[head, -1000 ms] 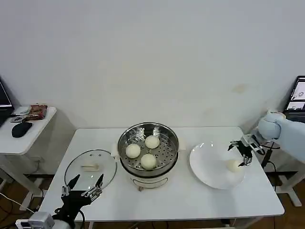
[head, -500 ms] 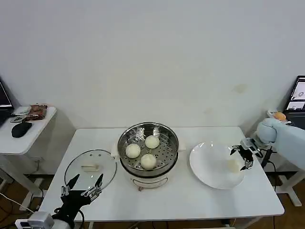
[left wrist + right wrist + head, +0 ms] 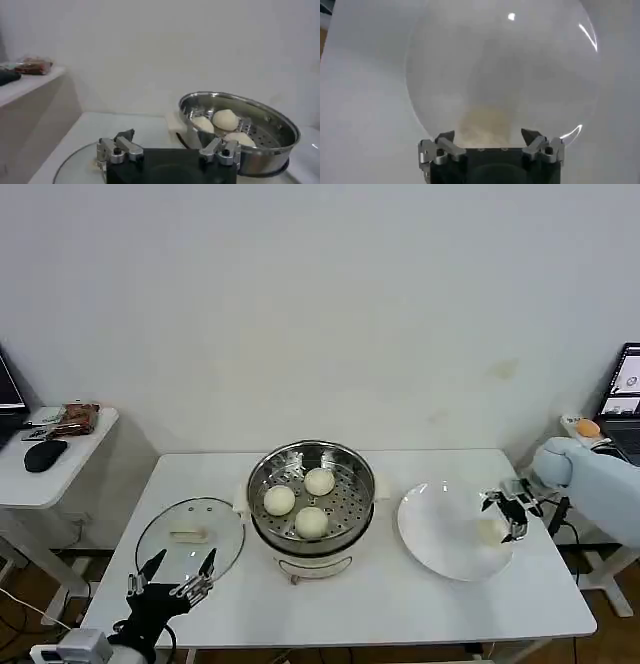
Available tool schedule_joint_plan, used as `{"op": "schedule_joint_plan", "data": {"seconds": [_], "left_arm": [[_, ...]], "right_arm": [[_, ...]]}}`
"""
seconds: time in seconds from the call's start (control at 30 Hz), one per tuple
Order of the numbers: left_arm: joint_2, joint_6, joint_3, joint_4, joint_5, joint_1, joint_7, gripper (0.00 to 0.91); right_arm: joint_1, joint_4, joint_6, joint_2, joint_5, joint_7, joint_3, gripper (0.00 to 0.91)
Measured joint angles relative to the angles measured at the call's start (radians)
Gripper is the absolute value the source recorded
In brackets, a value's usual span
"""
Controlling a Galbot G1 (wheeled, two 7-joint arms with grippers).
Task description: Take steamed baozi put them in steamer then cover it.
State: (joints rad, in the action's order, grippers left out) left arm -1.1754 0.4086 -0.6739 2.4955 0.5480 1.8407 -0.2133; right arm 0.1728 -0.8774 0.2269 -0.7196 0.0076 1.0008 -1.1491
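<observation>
Right pincer (image 3: 507,517) open over white plate (image 3: 430,534), last baozi (image 3: 489,530) right between its fingers, so right arm's job. Three baozi sit in steamer (image 3: 311,497). Left pincer (image 3: 171,574) open, idle near cover (image 3: 190,536) on surface (image 3: 400,604).

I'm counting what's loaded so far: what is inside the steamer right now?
Three steamed baozi sit on the perforated floor of the steamer, uncovered. The cover lies on the table beside it. The pot under the basket floor is hidden.
</observation>
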Motion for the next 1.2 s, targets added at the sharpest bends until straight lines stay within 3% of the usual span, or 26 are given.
{"op": "schedule_joint_plan", "data": {"seconds": [0.87, 1.2], "left_arm": [[-0.004, 0.001, 0.003, 0.004, 0.0, -0.005, -0.001, 0.907], [-0.006, 0.001, 0.004, 0.009, 0.0, -0.002, -0.003, 0.907]], "right_arm": [[-0.038, 0.033, -0.01, -0.013, 0.011, 0.009, 0.049, 0.665], [-0.032, 0.018, -0.012, 0.005, 0.021, 0.014, 0.046, 0.635]]}}
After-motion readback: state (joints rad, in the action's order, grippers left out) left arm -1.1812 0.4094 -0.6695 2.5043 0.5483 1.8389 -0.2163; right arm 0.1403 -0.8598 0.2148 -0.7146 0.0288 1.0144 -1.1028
